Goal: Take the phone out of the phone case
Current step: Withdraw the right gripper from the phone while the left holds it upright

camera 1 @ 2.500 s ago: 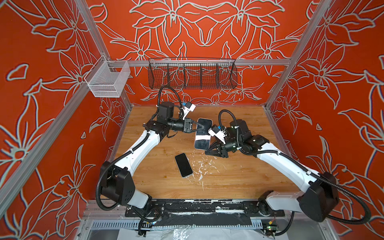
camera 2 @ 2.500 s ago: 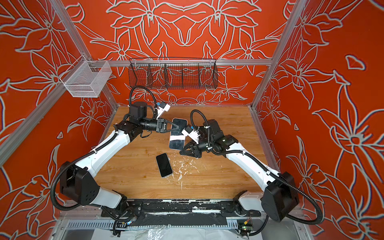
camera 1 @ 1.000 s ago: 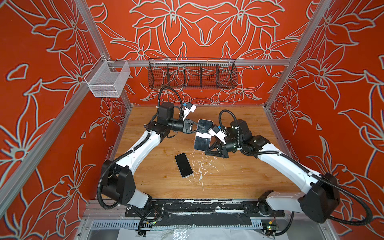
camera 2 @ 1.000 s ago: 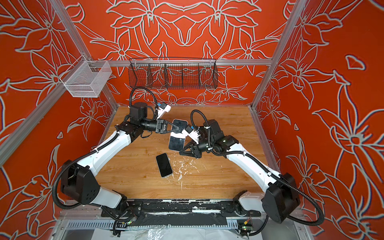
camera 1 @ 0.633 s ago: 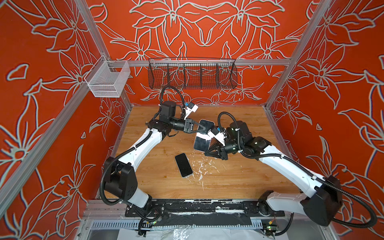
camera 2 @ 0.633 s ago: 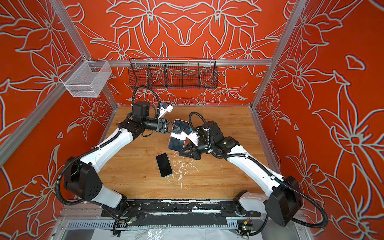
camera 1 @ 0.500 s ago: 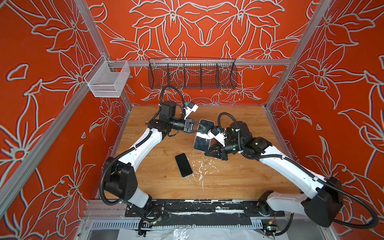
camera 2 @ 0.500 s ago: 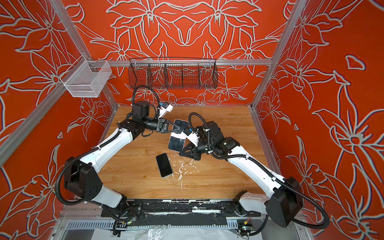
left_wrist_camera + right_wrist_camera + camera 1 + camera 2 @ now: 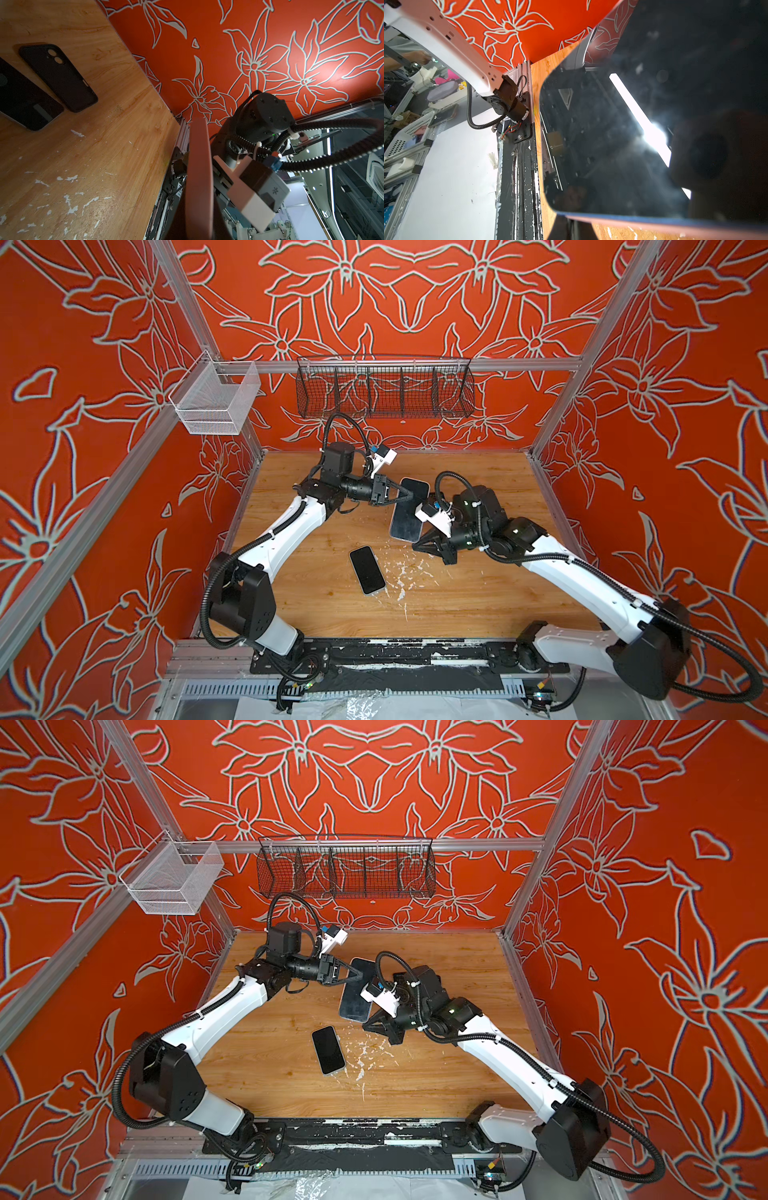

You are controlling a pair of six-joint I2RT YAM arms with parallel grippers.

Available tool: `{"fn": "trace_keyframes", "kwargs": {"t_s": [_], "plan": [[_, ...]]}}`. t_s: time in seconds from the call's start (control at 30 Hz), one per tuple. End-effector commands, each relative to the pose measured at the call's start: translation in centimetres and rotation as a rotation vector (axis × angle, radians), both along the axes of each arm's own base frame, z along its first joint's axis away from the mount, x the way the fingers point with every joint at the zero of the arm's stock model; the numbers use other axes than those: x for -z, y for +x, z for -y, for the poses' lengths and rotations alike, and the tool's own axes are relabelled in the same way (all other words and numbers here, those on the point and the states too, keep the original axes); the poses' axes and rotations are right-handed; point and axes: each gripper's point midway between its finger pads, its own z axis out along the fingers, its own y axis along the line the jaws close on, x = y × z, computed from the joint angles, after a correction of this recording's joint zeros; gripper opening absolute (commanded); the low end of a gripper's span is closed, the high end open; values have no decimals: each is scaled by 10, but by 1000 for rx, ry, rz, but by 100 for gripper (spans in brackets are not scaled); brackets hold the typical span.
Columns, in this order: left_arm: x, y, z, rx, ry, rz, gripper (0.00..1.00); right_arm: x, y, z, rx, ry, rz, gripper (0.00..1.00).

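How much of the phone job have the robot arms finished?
Nothing looks finished yet: the phone, held up, still has its case wrapped around the screen. Right now the left gripper pinches its far end, and the right gripper is closed at its near end; whether it grips, I cannot tell. Still left: pulling the phone out of the case.

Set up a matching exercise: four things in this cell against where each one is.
Things:
1. cased phone
2. loose phone
3. black wire basket
4. white mesh basket

Places:
A. lying flat on the table
B. hung on the back rail
C. clamped in the left gripper
D. hung by the left corner post

Pairs: 1-C, 2-A, 3-B, 4-D.
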Motion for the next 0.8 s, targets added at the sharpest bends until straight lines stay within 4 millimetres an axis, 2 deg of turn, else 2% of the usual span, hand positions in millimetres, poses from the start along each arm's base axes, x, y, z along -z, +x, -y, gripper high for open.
{"fn": "trace_keyframes", "kwargs": {"t_s": [0.0, 0.17, 0.27, 0.37, 0.47, 0.6, 0.77], "plan": [[-14, -3, 6, 2, -13, 61, 0, -24, -3, -7, -45, 89, 92, 0], [-15, -5, 4, -13, -4, 71, 0, -28, -5, 2, -28, 129, 52, 2], [-15, -2, 2, -51, 13, 79, 0, -31, -6, 12, -9, 182, 12, 8], [-18, 5, -4, -122, 21, 92, 0, -33, -5, 22, 18, 245, -34, 18], [-21, 22, -17, -239, 1, 63, 0, -31, -3, 29, 52, 277, -78, 34], [-24, 41, -42, -428, -93, 12, 0, -31, 5, 30, 118, 339, -156, 56], [-22, 51, -77, -608, -221, -41, 0, -38, 20, 29, 217, 446, -254, 72]]}}
